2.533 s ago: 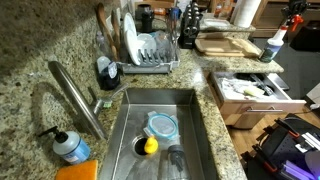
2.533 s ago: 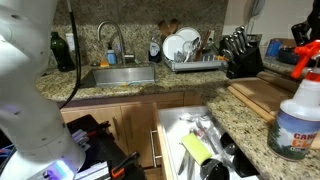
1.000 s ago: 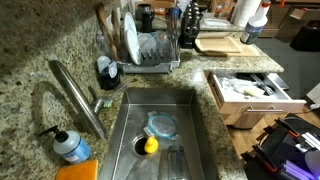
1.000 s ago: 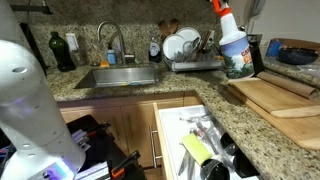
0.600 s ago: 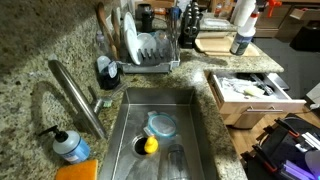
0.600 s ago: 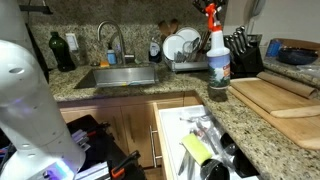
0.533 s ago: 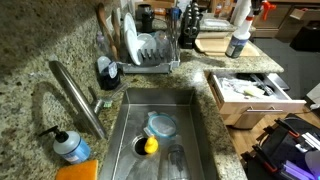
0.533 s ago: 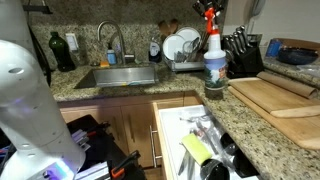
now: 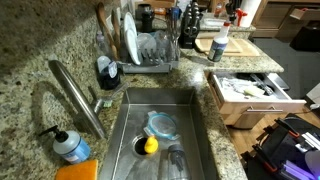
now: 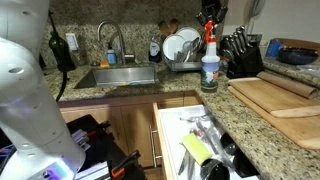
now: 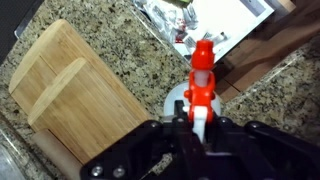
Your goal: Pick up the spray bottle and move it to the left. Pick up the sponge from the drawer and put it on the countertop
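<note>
Gripper [image 11: 197, 122] is clamped on the spray bottle [image 10: 209, 66] near its red head. The bottle is held upright above the countertop [image 10: 150, 95], between dish rack [image 10: 185, 66] and cutting board [image 10: 275, 98]. The sponge [image 10: 196, 148] lies in the open drawer [image 10: 168, 125].
</note>
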`<state>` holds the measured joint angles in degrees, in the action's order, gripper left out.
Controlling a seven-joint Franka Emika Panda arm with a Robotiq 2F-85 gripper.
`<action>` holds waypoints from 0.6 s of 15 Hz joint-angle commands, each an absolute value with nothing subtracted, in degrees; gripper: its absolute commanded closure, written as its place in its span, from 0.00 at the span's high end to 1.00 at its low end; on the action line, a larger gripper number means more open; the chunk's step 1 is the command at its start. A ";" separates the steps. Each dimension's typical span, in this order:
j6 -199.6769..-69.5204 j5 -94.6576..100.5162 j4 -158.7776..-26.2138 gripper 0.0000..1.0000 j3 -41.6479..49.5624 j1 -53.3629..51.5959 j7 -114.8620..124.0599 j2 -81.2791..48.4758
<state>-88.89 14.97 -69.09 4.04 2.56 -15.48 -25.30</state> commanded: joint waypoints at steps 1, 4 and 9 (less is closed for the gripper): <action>-83.59 11.79 -57.39 0.05 2.96 3.62 -16.09 -31.69; -81.51 12.11 -52.67 0.05 3.35 3.29 -15.26 -35.74; -79.12 12.78 -45.66 0.05 4.32 3.26 -12.21 -42.26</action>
<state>-82.75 12.90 -53.07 4.05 2.66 -13.21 -37.87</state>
